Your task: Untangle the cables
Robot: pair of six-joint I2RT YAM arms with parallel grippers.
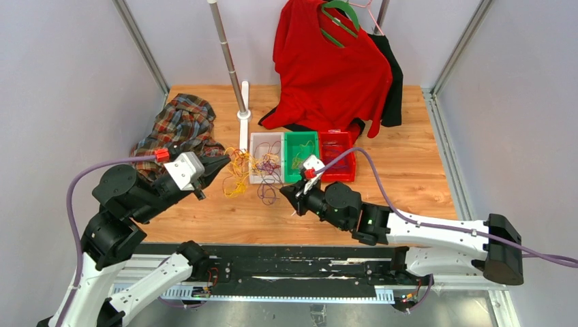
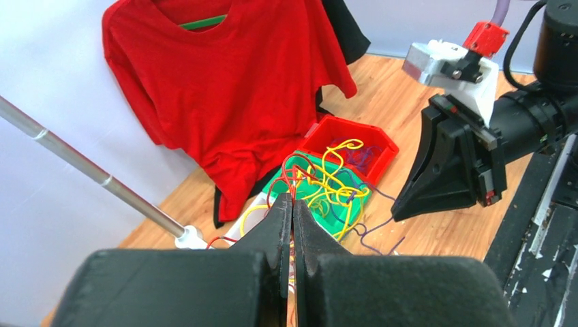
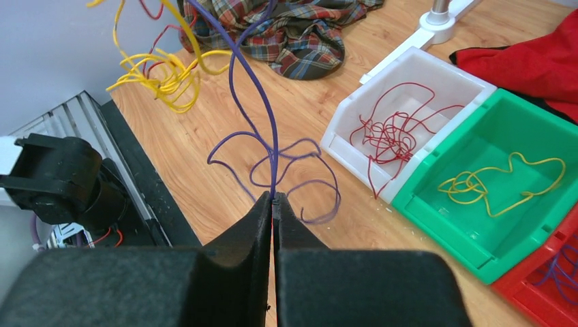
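The left tool is closed on the clump of cables, held above the bench beside the white bin. One purple cable comes down from the clump and is pinched in the closed right tool. A yellow wire lies in the green bin.

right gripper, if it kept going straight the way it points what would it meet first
Loops of the purple cable it is shut on, lying just past the right gripper; after those probably the hanging clump or the left wall, though depth is unclear.
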